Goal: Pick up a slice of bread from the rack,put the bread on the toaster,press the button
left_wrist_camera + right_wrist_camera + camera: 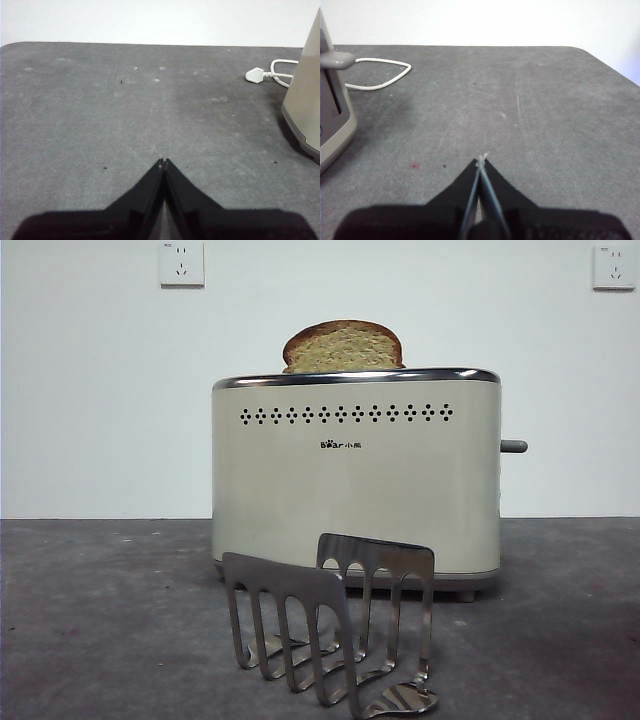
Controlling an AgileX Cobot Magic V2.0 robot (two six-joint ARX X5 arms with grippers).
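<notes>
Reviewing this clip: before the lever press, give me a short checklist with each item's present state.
1. Slice of bread in the toaster slot: ok, its rounded top stands above the chrome rim.
2. Rack holds no slice: ok, both plates stand bare in front of the toaster.
3. Button not yet pressed: ok, the lever sits high on the narrow side.
4. Right end effector free: ok, jaws shut on nothing, well above the table, with the button off to one side.
5. Left end effector out of the way: ok, shut, empty, on the toaster's other side.
</notes>
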